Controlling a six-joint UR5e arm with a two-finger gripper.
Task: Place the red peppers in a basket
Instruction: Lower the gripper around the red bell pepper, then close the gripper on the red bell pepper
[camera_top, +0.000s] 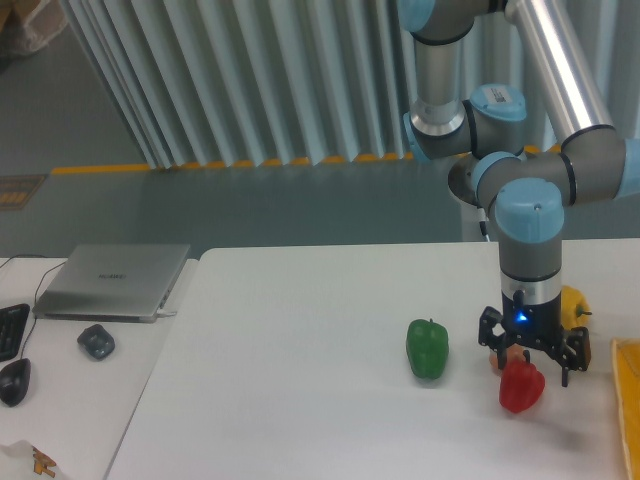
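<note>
Jaws spread wide over red pepper (521, 387), not gripping yet. Glossy, round, could squirt sideways, bump orange fruit (497, 361), miss basket (629, 400).

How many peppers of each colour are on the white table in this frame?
Red pepper: 1, directly under the gripper
Green pepper: 1
Yellow pepper: 1, partly hidden behind the arm
Total: 3 peppers
</note>
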